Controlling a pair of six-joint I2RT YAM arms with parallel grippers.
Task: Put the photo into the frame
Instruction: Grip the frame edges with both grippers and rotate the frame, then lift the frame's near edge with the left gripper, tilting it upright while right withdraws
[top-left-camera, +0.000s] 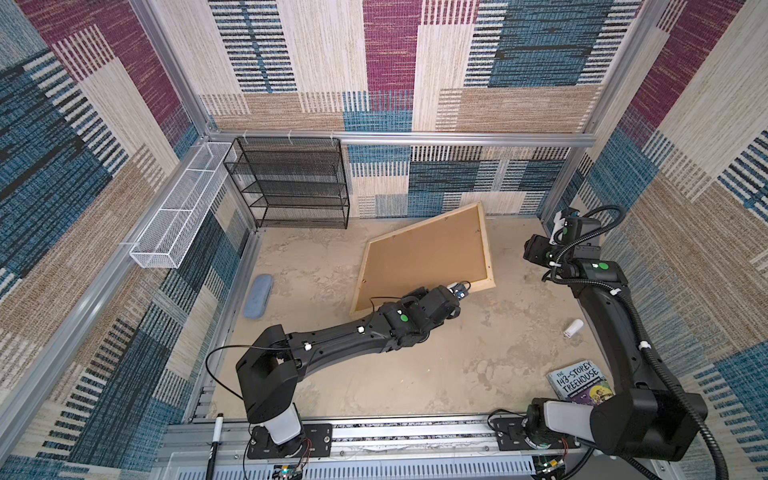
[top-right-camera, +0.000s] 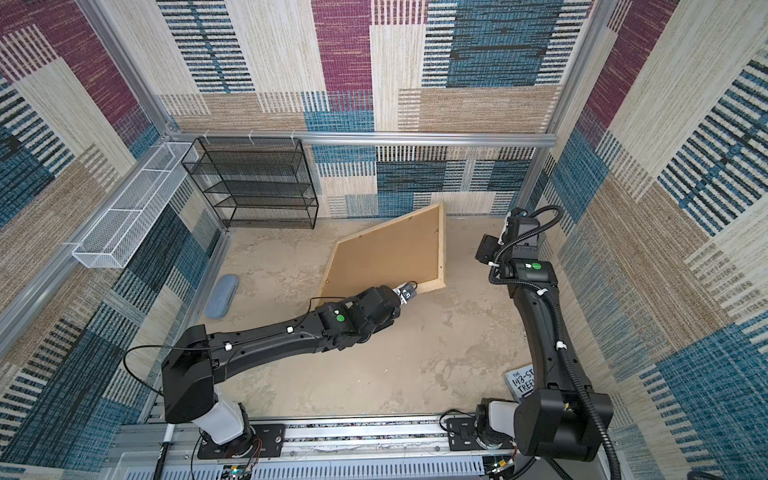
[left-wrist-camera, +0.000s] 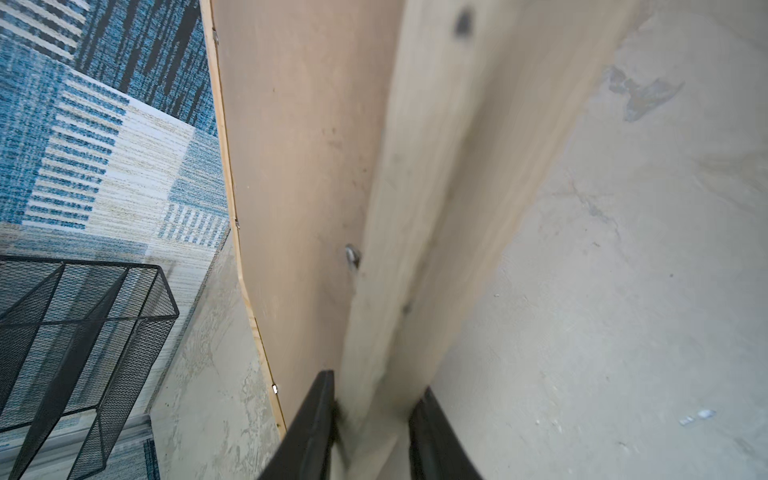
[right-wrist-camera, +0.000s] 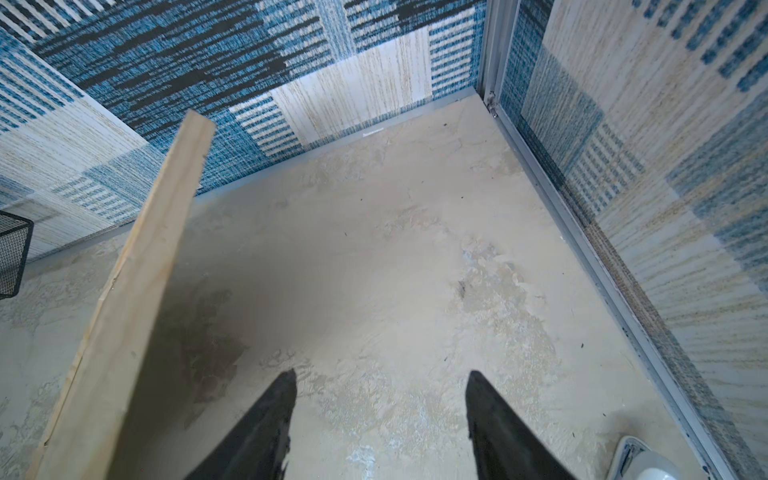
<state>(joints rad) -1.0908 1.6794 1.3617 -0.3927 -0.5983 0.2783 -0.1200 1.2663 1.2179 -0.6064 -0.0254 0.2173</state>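
Note:
The frame (top-left-camera: 489, 245) (top-right-camera: 443, 245) is a large pale wood rectangle. It is tilted up off the table at the back middle, with its brown backing board (top-left-camera: 424, 257) facing up. My left gripper (top-left-camera: 457, 291) (top-right-camera: 405, 293) is shut on the frame's near wooden strip (left-wrist-camera: 415, 208); in the left wrist view the jaws (left-wrist-camera: 377, 380) pinch the strip from both sides. My right gripper (top-left-camera: 559, 222) (right-wrist-camera: 382, 371) hangs open and empty over bare table. It is at the back right, just beside the frame's raised edge (right-wrist-camera: 137, 291). The photo is out of view.
A black mesh shelf (top-left-camera: 291, 183) and a white wire basket (top-left-camera: 183, 208) stand at the back left. A blue-grey case (top-left-camera: 257, 297) lies at the left. A small white cylinder (top-left-camera: 573, 328) and a book (top-left-camera: 582, 384) lie at the right.

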